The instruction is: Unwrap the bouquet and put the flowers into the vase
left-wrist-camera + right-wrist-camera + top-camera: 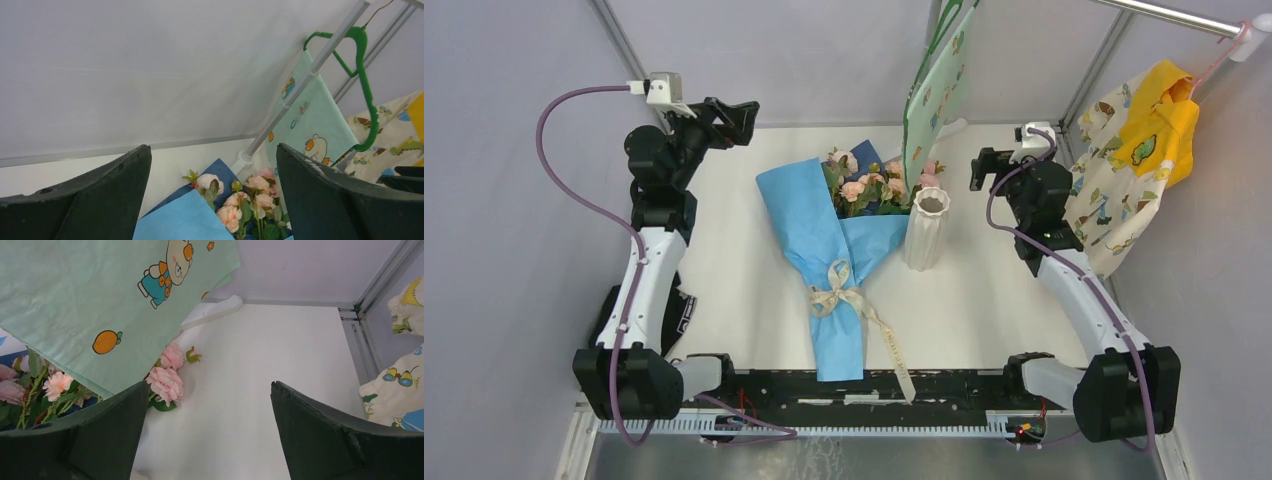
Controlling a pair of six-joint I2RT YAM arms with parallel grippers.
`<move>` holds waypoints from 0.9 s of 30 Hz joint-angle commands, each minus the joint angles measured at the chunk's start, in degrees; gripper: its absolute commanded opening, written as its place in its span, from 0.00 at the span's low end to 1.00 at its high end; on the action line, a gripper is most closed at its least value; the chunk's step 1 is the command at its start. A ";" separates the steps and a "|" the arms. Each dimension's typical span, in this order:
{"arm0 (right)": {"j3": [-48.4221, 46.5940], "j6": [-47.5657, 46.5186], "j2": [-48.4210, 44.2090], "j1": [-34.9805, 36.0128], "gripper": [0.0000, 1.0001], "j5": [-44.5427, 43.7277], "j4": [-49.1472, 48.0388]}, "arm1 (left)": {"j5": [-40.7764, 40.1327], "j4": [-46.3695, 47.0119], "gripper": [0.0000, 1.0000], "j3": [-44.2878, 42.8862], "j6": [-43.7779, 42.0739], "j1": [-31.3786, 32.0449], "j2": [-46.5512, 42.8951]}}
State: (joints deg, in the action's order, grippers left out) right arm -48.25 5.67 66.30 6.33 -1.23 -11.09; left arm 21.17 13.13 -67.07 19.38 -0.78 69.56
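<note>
Left jaws and right jaws are filling the bottom corners of their wrist views, both standing wide, released and gripping nothing. At the centre of the top view the bouquet (809,230) is lying wrapped on the worktop (984,300). Its cream ribbon (836,292) is tied and its flowers (864,185) are pointing toward the upper edge. Just right of it the vase (926,228) is standing upright. A green cloth (939,90) is hanging over the blooms.
</note>
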 commanded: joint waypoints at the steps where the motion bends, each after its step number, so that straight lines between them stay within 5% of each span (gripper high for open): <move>1: -2.96 -0.34 -2.58 -0.05 0.98 -0.87 -2.03 | 1.70 8.77 1.00 -1.64 10.48 0.07 0.00; 6: -6.75 3.51 -4.03 -0.04 0.98 5.15 -3.94 | 13.29 19.82 1.00 -4.25 20.50 0.03 0.95; 11: -3.02 13.90 -7.74 -0.08 0.98 13.96 -16.21 | 26.23 34.79 1.00 -5.23 27.09 0.05 1.06; 16: -9.93 15.63 -5.17 0.05 0.98 25.61 -17.79 | 29.01 52.12 1.00 -4.80 42.51 0.07 3.73; 21: -18.58 11.19 -3.34 7.32 0.97 26.02 -10.67 | 26.48 32.60 1.00 -10.57 40.41 0.02 7.59; 27: -29.92 1.63 2.58 24.59 0.97 20.11 3.72 | 0.25 -8.42 0.99 -17.65 14.64 4.62 7.34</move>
State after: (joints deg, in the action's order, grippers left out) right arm -71.46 13.30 65.54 23.24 20.49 -15.55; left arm 39.77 33.08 -78.37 50.61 0.99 77.01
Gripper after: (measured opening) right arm 0.967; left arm 0.994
